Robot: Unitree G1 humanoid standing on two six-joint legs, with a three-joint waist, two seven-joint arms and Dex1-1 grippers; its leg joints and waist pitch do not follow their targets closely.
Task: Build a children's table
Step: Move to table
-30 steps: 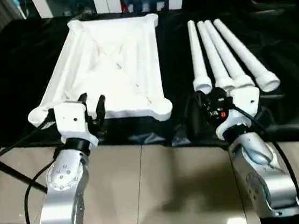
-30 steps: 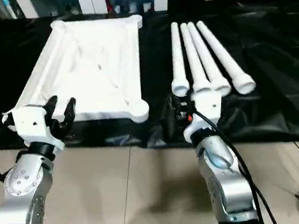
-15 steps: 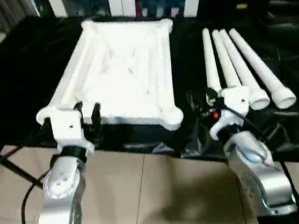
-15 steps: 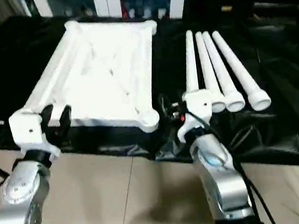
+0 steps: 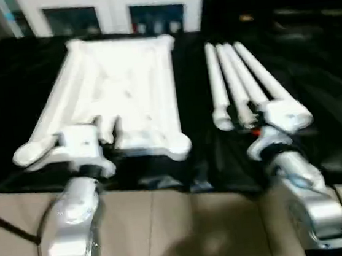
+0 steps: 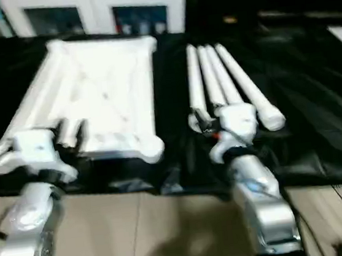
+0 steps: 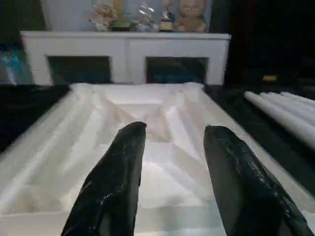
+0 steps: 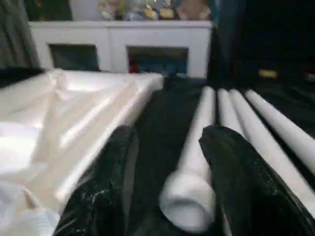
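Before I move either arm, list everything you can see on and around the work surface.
tabletop: one, white, underside up, on the black cloth, left part
legs: four, white tubes, side by side on the cloth, right of the tabletop, flared ends toward the robot
black cloth: one, covering the work surface
cabinet: one, white, behind the work surface
figurines: several, on top of the cabinet
floor tiles: beige, below the near edge
left gripper: black fingers open, over the tabletop's near edge
right gripper: black fingers open, at the legs' flared ends

The right hand (image 5: 251, 117) hides some of the legs' (image 5: 235, 80) near ends.
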